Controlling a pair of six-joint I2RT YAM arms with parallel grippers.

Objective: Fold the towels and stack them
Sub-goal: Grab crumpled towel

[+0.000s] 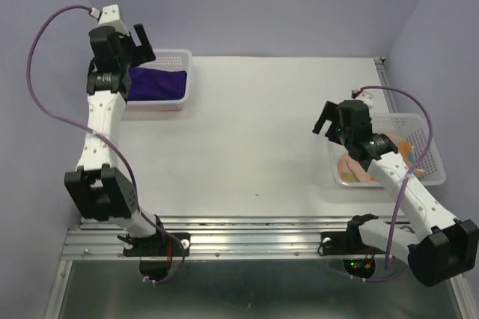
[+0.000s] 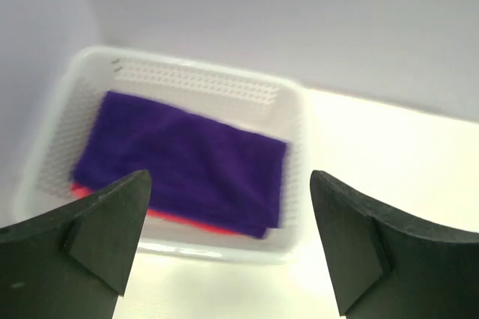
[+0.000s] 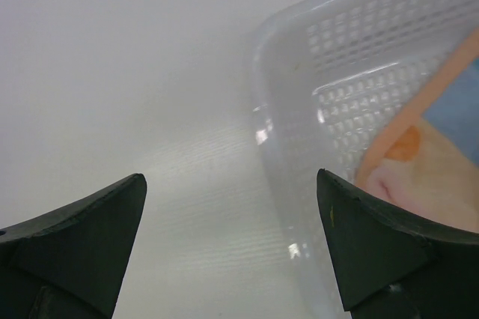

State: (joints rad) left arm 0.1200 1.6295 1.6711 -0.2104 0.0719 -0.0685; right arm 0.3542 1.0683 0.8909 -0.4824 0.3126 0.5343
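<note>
A folded dark purple towel (image 1: 157,84) lies in the white mesh basket (image 1: 184,61) at the back left. The left wrist view shows it (image 2: 187,162) on top of a pink-red cloth edge (image 2: 187,222). My left gripper (image 1: 132,40) hovers open and empty above that basket's left end. An orange patterned towel (image 1: 353,169) lies in the right basket (image 1: 426,143), partly hidden by my arm; the right wrist view shows its orange and light blue corner (image 3: 434,162). My right gripper (image 1: 323,120) is open and empty, just left of that basket.
The white table (image 1: 254,139) spans the middle between the two baskets. A metal rail (image 1: 247,233) with both arm bases runs along the near edge. Purple walls close in the back and sides.
</note>
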